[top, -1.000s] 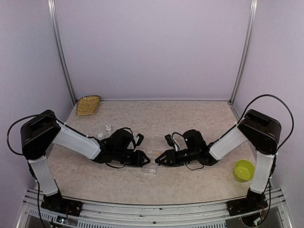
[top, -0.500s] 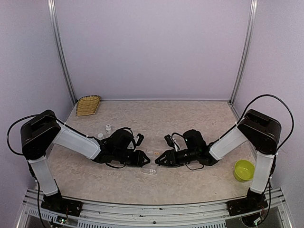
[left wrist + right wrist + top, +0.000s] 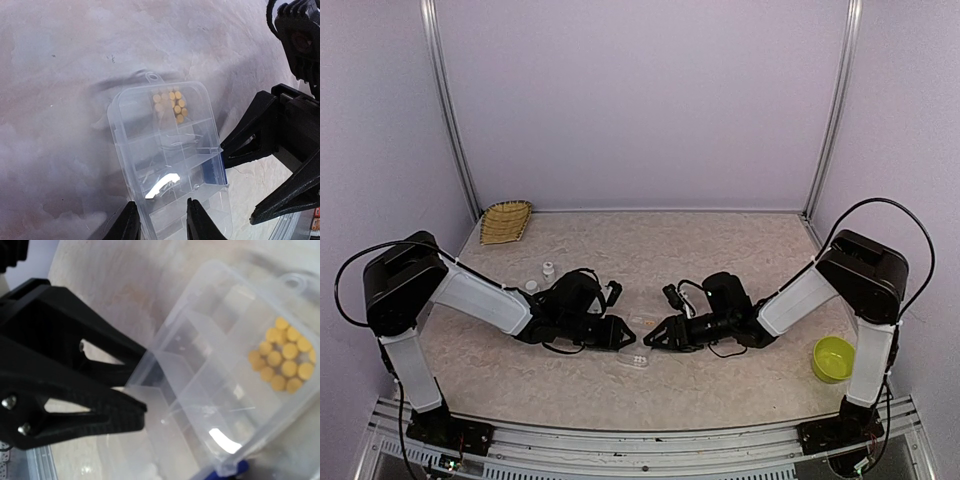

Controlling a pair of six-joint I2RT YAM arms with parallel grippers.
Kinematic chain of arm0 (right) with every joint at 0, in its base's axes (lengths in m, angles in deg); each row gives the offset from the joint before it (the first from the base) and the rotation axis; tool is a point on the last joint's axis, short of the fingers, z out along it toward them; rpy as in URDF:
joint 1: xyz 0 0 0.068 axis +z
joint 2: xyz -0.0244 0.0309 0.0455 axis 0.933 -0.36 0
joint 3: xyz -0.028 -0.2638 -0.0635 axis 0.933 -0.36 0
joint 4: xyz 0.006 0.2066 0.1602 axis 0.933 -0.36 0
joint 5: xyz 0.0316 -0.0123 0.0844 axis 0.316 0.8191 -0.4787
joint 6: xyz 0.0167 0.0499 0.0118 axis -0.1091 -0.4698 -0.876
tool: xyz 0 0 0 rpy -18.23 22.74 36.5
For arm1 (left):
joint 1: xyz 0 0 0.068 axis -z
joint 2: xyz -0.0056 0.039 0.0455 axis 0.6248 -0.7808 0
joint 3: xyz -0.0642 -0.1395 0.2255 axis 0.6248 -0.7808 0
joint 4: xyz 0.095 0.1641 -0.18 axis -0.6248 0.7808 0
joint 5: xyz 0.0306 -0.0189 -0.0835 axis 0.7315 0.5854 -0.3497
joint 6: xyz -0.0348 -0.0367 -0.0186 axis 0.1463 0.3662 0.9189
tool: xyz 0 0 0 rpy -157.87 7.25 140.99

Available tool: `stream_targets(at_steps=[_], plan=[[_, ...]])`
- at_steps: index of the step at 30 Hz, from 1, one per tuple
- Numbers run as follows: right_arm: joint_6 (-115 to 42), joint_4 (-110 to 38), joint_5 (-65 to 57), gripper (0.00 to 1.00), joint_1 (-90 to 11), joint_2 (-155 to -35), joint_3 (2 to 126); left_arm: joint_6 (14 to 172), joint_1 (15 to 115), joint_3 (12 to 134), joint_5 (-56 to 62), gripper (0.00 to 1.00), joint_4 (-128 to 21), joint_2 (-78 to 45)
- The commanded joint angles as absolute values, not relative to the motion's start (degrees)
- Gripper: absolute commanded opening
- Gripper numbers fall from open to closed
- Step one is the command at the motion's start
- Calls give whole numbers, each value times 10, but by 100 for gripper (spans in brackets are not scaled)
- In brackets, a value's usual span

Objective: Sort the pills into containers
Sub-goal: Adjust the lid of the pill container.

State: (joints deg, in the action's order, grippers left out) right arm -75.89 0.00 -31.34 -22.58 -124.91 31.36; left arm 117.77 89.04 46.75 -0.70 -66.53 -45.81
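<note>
Midway along the near edge of the bench (image 3: 720, 240), the left claw (image 3: 162, 205) clamps the left side of the organizer box (image 3: 170, 150), yellow pills (image 3: 171, 102) heaped at one end, and the right claw (image 3: 237, 185) is parted against its side.

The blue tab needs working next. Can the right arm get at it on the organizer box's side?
Probably yes. The right gripper stands beside the blue tab on the organizer box, jaws open toward it; the left gripper holds only the box's left side, leaving that side free.

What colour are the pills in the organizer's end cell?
Orange-yellow pills in the organizer; clearest in right wrist view.
</note>
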Motion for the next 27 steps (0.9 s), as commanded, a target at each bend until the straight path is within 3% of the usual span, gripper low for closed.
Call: stream_targets(at_steps=[1,27], plan=[[-759,-11,-324,57,-215,-1265,322,1174,894,472,-10,31,-650,-470],[-728,-43,-307,59,-216,-1219,295,1179,897,458,8,31,-648,-450]])
